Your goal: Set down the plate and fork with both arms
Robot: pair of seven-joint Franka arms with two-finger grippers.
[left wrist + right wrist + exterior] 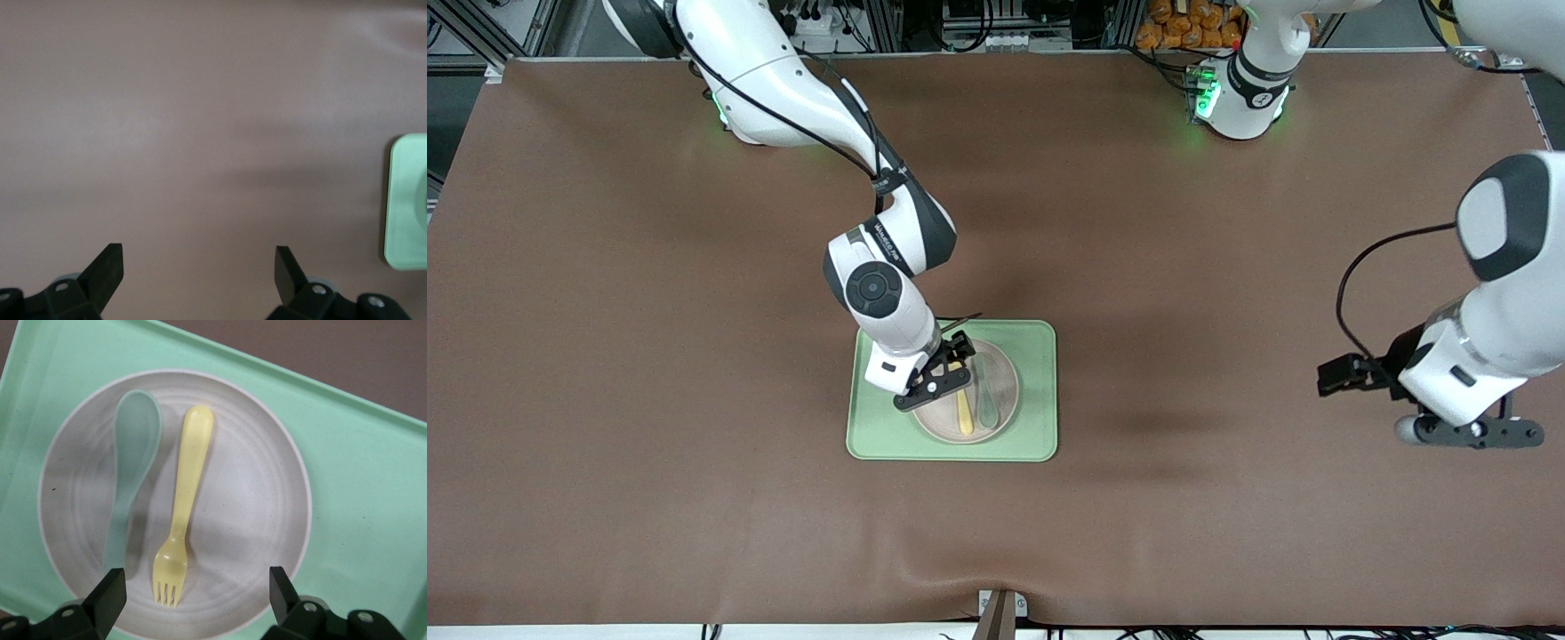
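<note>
A pale-yellow fork lies on the cream plate beside a grey-green spoon, the plate sitting in a pale-green tray near the middle of the brown table. The right gripper hangs just over the plate above the fork's tine end, its jaws apart and holding nothing. The left gripper is in motion over bare table, toward its own end, well apart from the tray, jaws likewise apart. The likely trouble: fork and spoon lie close together, so a descending finger could nudge or catch the spoon, or the thin fork could slide on the smooth plate instead of lifting.
</note>
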